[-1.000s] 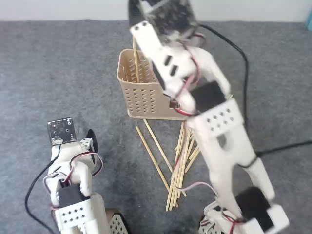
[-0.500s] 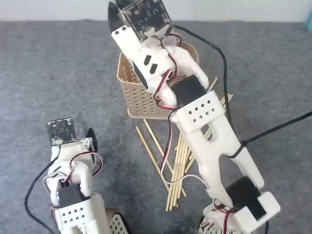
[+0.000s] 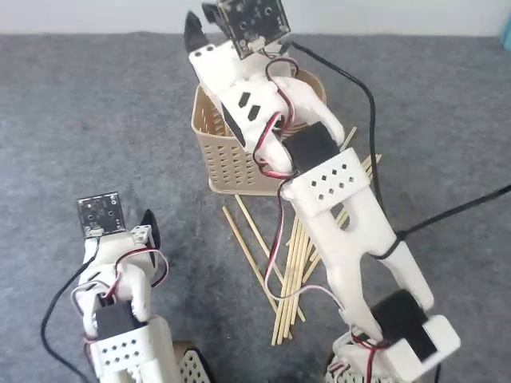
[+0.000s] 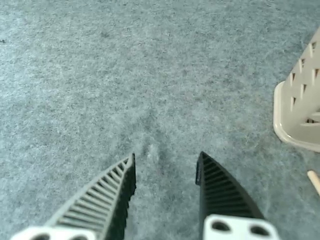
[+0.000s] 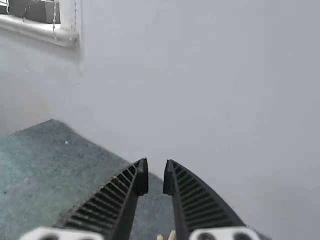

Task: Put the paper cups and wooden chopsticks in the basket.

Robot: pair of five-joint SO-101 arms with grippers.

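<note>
A beige slotted basket (image 3: pixel 231 155) stands at the back middle of the grey carpet; its corner (image 4: pixel 300 107) also shows in the left wrist view. Several wooden chopsticks (image 3: pixel 291 259) lie loose on the carpet in front of it. My right arm reaches over the basket, and its gripper (image 3: pixel 194 36) is raised above the basket's far left rim. Its fingers are a narrow gap apart with only the wall between the tips (image 5: pixel 156 176). My left gripper (image 4: pixel 165 162) stands open over bare carpet near the front left (image 3: pixel 150 227), holding nothing.
A white wall runs behind the carpet's far edge. Black cables (image 3: pixel 375 120) trail on the right. A single chopstick end (image 4: pixel 314 180) lies beside the basket. Open carpet stretches to the left of the basket.
The right arm shifted slightly down and to the left over the basket. The upright chopstick at its gripper a second ago is gone from view. The left arm kept still.
</note>
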